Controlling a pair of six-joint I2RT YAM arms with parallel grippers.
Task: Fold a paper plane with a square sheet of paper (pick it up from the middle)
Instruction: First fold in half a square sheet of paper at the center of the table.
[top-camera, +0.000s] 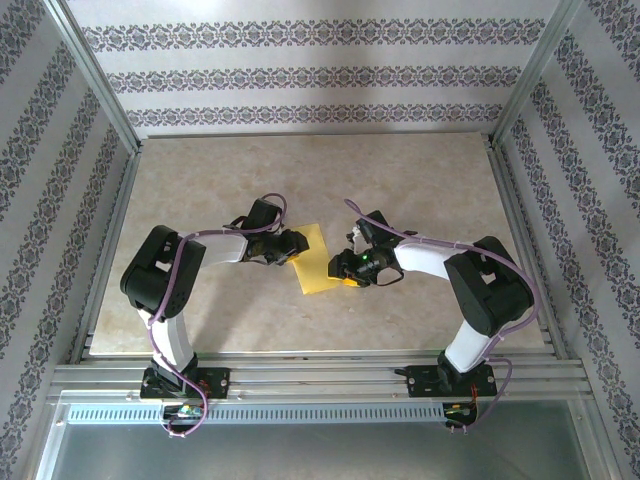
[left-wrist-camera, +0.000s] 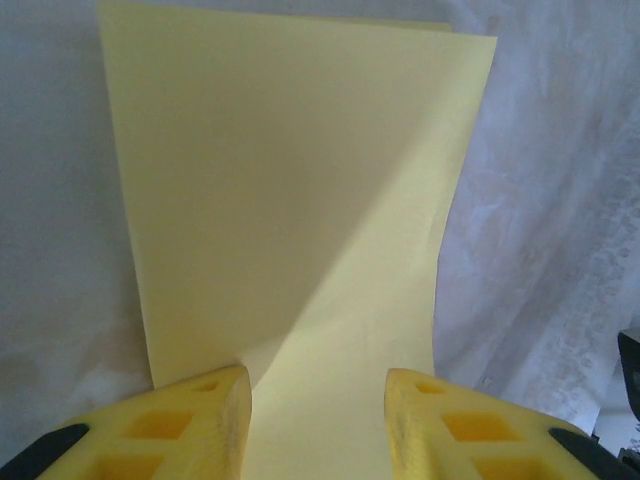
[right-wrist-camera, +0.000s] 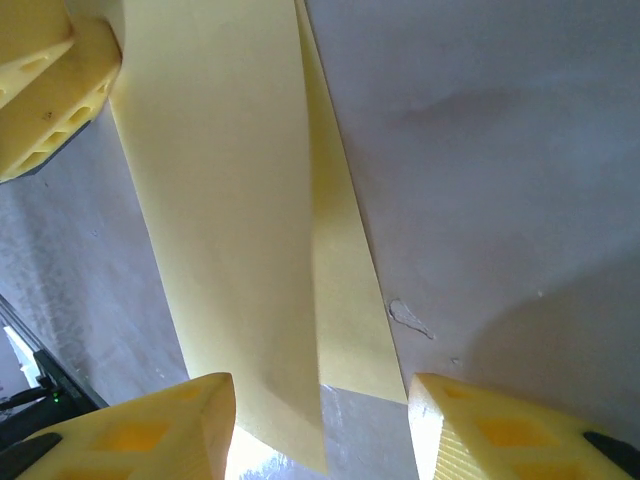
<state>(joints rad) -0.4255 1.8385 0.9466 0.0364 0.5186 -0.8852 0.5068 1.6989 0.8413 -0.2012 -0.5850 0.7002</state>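
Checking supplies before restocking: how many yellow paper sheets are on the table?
1: the yellow sheet lies folded over itself between the left hand and the right hand; its layers look like one sheet.

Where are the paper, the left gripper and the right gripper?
paper (top-camera: 316, 260), top view, middle of the sheet
left gripper (left-wrist-camera: 315, 380), left wrist view, midway between its fingertips
right gripper (right-wrist-camera: 322, 388), right wrist view, midway between its fingertips
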